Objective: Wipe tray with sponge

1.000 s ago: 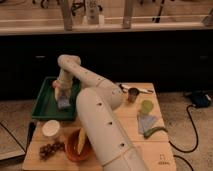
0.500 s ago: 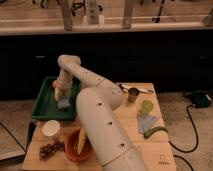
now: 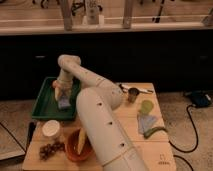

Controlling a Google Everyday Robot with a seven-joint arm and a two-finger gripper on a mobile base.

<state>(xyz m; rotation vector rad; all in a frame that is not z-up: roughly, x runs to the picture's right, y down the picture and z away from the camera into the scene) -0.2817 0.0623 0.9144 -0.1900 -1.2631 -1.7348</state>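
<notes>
The dark green tray (image 3: pixel 44 105) lies at the back left of the wooden table. My arm reaches over it from the front. My gripper (image 3: pixel 62 96) points down into the tray, right above the small pale blue-grey sponge (image 3: pixel 64 103), which is above the tray floor near its right side. The gripper's tips meet the sponge.
An orange bowl (image 3: pixel 75 145) with food, a white round container (image 3: pixel 51 129) and a bunch of dark grapes (image 3: pixel 48 149) sit at the front left. A metal cup (image 3: pixel 133 94), a green cup (image 3: pixel 146 107), a light blue cloth (image 3: pixel 145 122) and a green vegetable (image 3: pixel 155 131) lie on the right.
</notes>
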